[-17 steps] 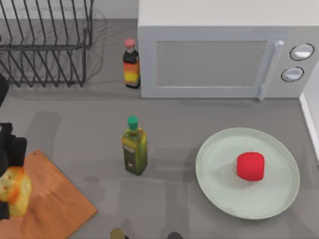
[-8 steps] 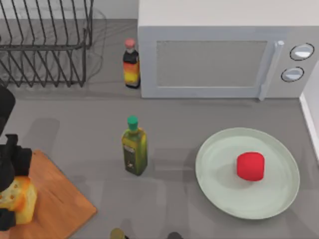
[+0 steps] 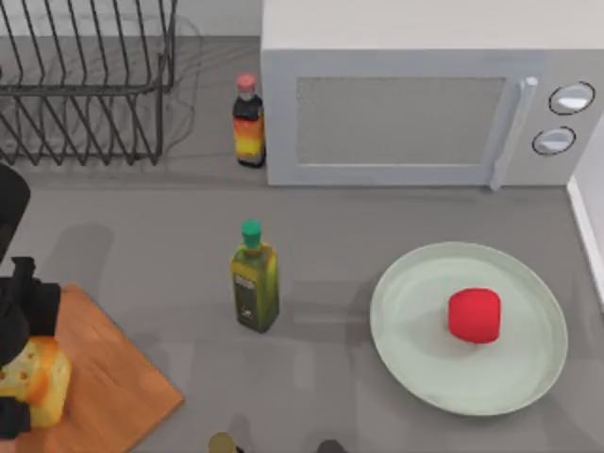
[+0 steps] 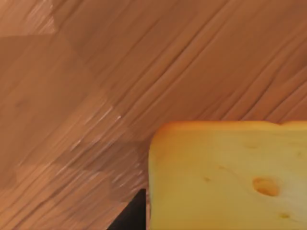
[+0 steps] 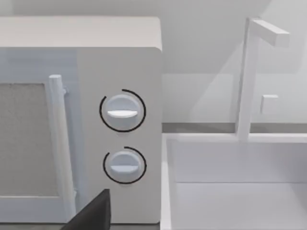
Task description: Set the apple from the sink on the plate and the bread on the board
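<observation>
Left gripper clamps the golden-yellow bread chunk over the orange-brown wooden board, frame's lower left edge. Small red apple sits on the mint-green round plate, lower right; bottle labels unreadable, right claw state can't be told

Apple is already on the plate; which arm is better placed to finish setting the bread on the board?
Left. The left gripper holds the bread over the board at the table's left edge, while the apple sits on the plate. The right arm looks toward the microwave and sink.

A big white microwave stands at the back. A dark sauce bottle stands just beside it, a wire rack farther left, and a green oil bottle in the middle.
</observation>
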You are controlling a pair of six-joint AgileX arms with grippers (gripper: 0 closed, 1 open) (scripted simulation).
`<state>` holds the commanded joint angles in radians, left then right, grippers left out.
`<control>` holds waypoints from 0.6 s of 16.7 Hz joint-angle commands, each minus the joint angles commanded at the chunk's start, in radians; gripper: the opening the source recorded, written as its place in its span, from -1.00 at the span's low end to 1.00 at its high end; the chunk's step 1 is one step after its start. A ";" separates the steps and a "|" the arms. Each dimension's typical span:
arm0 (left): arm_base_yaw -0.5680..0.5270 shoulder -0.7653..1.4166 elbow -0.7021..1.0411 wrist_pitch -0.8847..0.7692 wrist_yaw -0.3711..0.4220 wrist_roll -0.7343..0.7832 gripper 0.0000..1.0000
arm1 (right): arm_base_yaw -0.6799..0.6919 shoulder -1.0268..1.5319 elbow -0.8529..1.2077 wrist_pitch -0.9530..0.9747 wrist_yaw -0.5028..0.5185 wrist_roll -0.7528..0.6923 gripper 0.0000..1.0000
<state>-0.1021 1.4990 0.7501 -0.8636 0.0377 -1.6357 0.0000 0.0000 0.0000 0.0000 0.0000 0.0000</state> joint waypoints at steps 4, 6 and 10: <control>0.000 0.000 0.000 0.000 0.000 0.000 0.21 | 0.000 0.000 0.000 0.000 0.000 0.000 1.00; 0.000 0.000 0.000 0.000 0.000 0.000 0.51 | 0.000 0.000 0.000 0.000 0.000 0.000 1.00; 0.000 0.000 0.000 0.000 0.000 0.000 1.00 | 0.000 0.000 0.000 0.000 0.000 0.000 1.00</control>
<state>-0.1021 1.4990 0.7501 -0.8636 0.0377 -1.6357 0.0000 0.0000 0.0000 0.0000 0.0000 0.0000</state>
